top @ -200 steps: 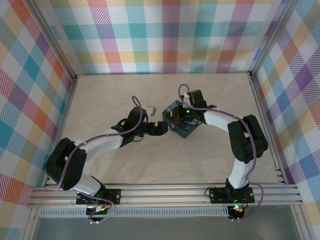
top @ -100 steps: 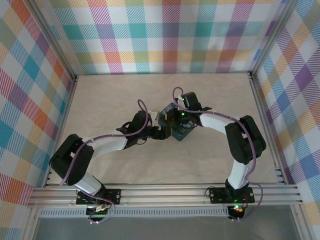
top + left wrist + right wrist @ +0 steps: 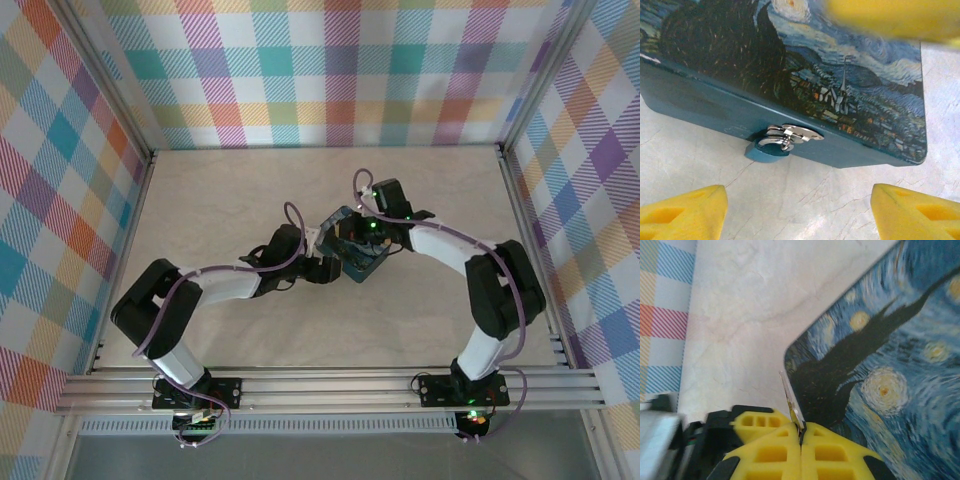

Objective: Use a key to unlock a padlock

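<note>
Two yellow fingers (image 3: 680, 212) of the left jaws stand spread wide, one at each lower corner of the left wrist view. Between them is bare marbled desk (image 3: 790, 200), and they hold nothing. Just ahead of that gap, nearer the finger at the view's left, sits the padlock (image 3: 765, 151). It has a tiny blue body low against the desk. Its thin silver shackle (image 3: 776, 142) is looped up through a small silver hasp (image 3: 799, 133). The hasp juts from the front wall of the tin (image 3: 790, 75), and the padlock touches that wall. I cannot tell whether the shackle is latched, and the keyhole cannot be made out. The tin rises right behind the padlock: a dark-blue rectangular box many times the padlock's size. Its lid is painted with a swirling night sky, a dark cypress, and a village with a steeple. Over the tin's far side a blurred yellow shape (image 3: 880, 17) crosses the top of the view. In the right wrist view the fingers (image 3: 770, 450) of the right jaws are pressed together, pinching the key (image 3: 790, 399). It is a thin silver blade that sticks out forward from the tips, and its point lies just beside the corner of the painted lid. From the top camera both sets of jaws are close to the tin at mid-desk: the left at its near-left side, the right above it. Plaid walls (image 3: 340, 70) stand well beyond.
</note>
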`<state>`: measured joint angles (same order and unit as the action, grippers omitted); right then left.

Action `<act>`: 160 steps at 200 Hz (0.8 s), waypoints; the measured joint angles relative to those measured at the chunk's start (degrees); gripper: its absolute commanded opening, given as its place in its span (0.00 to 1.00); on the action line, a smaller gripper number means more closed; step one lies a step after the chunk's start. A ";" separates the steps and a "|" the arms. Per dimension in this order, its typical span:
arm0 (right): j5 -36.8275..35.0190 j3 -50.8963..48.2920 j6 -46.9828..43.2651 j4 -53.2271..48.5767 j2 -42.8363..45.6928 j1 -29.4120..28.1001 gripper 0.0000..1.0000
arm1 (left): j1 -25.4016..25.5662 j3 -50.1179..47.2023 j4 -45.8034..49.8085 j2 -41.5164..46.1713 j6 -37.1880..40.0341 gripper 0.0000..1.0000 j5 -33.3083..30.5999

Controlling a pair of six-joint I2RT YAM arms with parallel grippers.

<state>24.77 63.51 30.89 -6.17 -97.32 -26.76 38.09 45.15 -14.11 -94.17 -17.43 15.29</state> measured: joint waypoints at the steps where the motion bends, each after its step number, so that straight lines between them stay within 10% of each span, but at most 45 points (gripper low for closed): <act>1: 0.00 0.00 -0.04 0.00 0.11 0.04 0.00 | -0.07 0.00 -0.02 -0.02 0.04 0.74 0.09; 160: -1.77 -1.70 -4.00 -5.31 -1.51 2.32 0.00 | -1.88 4.83 -2.23 -10.95 5.33 0.62 6.23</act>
<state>23.00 61.80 26.89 -11.49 -98.83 -24.45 36.21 49.98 -16.34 -105.12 -12.10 21.52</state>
